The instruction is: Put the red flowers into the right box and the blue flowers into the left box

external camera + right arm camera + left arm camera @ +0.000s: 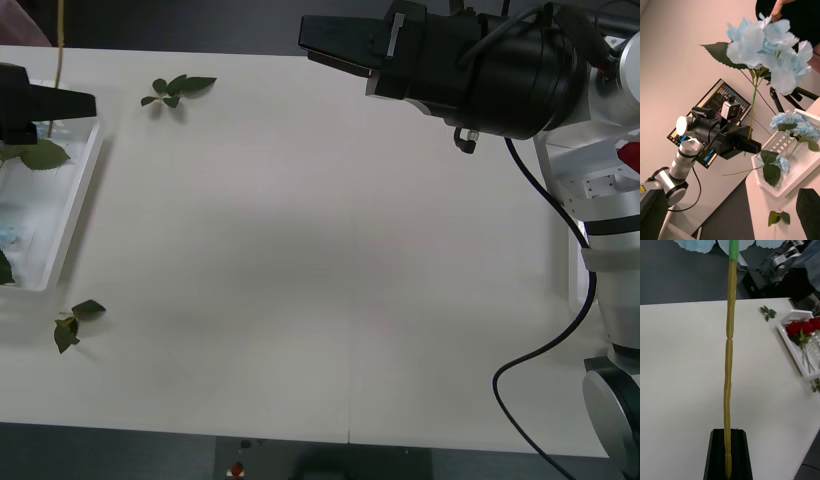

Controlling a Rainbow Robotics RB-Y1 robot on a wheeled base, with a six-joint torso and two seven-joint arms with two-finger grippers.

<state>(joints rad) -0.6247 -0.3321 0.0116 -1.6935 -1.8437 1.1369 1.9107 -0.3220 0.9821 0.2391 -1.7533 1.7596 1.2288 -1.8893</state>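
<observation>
Left wrist view: the left gripper (728, 465) pinches a blue flower's stem (729, 363), held upright above the left box (70, 205), where other blue flowers (797, 125) lie. Next, I judge, it must lower and release; the right gripper (335, 45) hangs idle over the bench (320, 260), its state unclear.

Two boxes (790, 176) (797, 348), four loose leaf sprigs (178, 90) (75, 322) (767, 312).

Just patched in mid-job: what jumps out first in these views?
The left gripper holds a blue flower upright by its stem above the left box, where other blue flowers already lie. Across the table, red flowers lie in the right box. The right gripper hovers idle.
</observation>
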